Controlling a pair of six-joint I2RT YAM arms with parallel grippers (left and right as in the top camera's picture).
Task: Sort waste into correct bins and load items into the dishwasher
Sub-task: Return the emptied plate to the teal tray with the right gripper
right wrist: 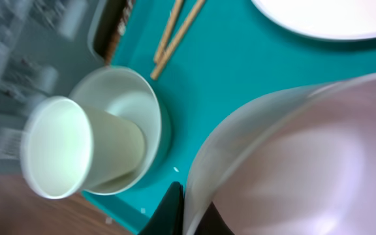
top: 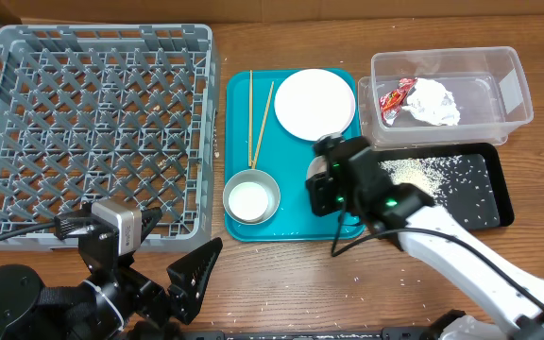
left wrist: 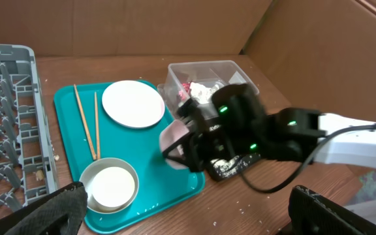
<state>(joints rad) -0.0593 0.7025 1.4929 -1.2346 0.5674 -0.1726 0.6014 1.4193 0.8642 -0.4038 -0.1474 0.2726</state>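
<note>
Right claw [top: 327, 181]: clamped on the rim of the small white bowl [right wrist: 292, 156], with one dark finger [right wrist: 170, 210] outside the wall and the other mostly hidden inside. The bowl is tilted over the teal tray [top: 291, 179]. It is covered by the claw body from overhead, blurred in the left wrist view, and cut by the frame edge in the claw's own camera. Just left of the claw: steel bowl [top: 229, 184] with the small white cup [right wrist: 77, 147] standing upright in it. Beyond that: two chopsticks [top: 256, 118]. Just beyond the claw: plate [top: 314, 104]. Right of the claw: black tray [top: 494, 194] strewn with rice grains [top: 423, 172]. Beyond that: clear tub [top: 513, 85] holding the red wrapper [top: 395, 97] and tissue [top: 434, 102]. Far left: dish rack [top: 93, 123], a blur in the right wrist view. Left claw [left wrist: 188, 199]: spread wide, holding nothing, its body and fingers visible from overhead.
</note>
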